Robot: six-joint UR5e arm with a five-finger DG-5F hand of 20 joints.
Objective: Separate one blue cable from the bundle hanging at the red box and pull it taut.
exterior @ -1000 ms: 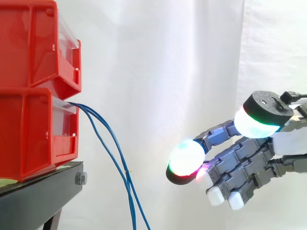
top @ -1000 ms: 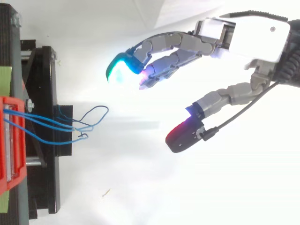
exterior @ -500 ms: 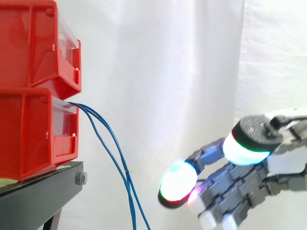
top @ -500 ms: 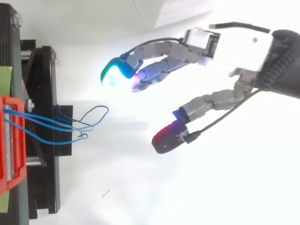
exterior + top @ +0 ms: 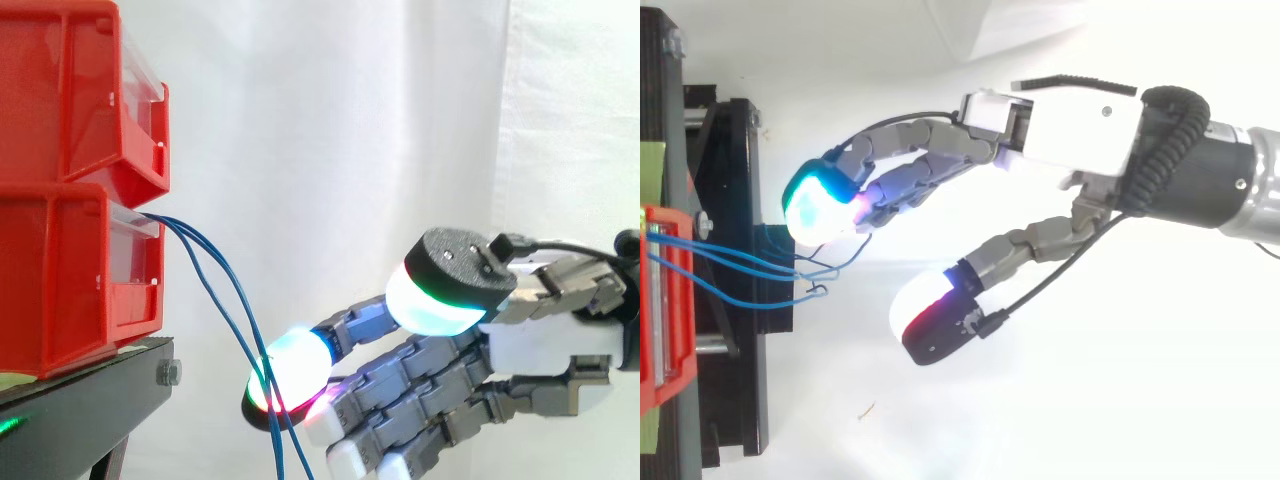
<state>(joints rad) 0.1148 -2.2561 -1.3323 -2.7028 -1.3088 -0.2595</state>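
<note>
Hanging just ahead of the fingertips, thin blue cables (image 5: 176,224) leave the lower red bin (image 5: 70,270) and droop in loose curves. In the side view they cross one glowing pad (image 5: 295,365); contact can't be told. Black stand (image 5: 90,400) below, white curtain (image 5: 350,150) behind. The hand (image 5: 1070,125) is released, its fingers and thumb spread wide, grasping nothing.

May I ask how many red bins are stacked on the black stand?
2: the upper bin rests on the lower bin; more may be hidden beyond the left edge.
</note>
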